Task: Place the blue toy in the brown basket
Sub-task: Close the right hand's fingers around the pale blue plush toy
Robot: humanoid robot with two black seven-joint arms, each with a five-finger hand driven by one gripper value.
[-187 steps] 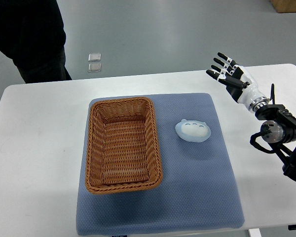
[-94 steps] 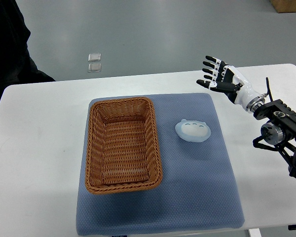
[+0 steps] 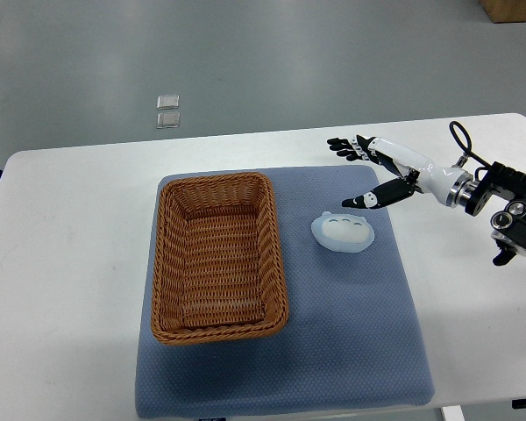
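The blue toy lies on the blue mat, just right of the empty brown basket. Your right hand hovers beside it, fingers spread, holding nothing. This looks like the reach; next, lower over the toy and close.

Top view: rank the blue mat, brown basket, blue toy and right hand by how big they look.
1. blue mat
2. brown basket
3. right hand
4. blue toy
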